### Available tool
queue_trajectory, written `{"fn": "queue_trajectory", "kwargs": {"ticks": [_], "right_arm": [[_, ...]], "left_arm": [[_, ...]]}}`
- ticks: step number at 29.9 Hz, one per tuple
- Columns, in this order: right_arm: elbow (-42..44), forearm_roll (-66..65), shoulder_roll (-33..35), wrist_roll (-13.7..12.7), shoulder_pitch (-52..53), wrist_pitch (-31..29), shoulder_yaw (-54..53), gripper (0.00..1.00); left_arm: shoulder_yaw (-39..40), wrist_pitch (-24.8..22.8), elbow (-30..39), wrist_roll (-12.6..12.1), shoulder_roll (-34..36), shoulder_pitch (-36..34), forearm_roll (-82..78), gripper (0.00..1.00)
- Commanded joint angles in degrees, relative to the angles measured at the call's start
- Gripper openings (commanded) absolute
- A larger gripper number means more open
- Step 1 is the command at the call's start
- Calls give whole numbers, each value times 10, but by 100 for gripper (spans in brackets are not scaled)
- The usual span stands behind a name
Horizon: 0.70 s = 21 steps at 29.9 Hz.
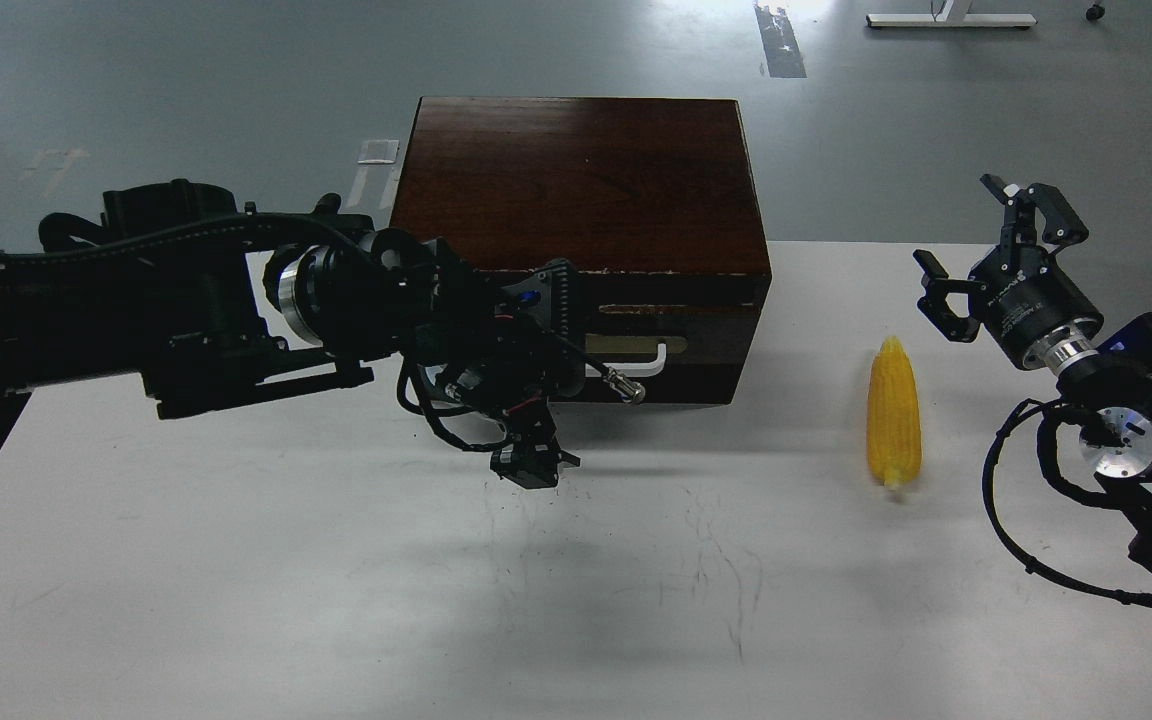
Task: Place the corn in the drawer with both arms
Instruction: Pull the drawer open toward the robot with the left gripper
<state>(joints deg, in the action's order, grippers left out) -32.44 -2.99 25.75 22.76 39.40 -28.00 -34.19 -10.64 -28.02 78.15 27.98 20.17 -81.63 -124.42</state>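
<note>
The corn (893, 420) lies on the white table (236, 580), right of the dark wooden cabinet (576, 180), with its point away from me. The drawer (706, 352) is pulled out a little, and a thin pale strip shows above its front. My left gripper (576, 350) covers the left end of the white bar handle (661, 353) and is open; its fingers are dark and hard to tell apart. My right gripper (966, 235) is open and empty, above the table just right of the corn's tip.
My left arm stretches across the table's left half in front of the cabinet. A black part (533, 467) of the left wrist hangs low over the table. My right arm's cable loop (1011, 540) hangs near the right edge. Scuff marks cross the table's middle.
</note>
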Motion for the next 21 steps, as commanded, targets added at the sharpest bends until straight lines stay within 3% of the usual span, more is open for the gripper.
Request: {"fn": "queue_trajectory", "kwargs": {"ticks": [1, 8, 21], "right_arm": [[0, 0, 0, 0, 0, 0, 0, 100], [1, 0, 0, 0, -1, 0, 0, 100], [0, 0, 0, 0, -1, 0, -1, 100]], "left_arm": [[0, 0, 29, 0, 7, -2, 1, 99], [3, 0, 105, 0, 27, -3, 8, 99], [1, 0, 184, 0, 72, 1, 8, 99]]}}
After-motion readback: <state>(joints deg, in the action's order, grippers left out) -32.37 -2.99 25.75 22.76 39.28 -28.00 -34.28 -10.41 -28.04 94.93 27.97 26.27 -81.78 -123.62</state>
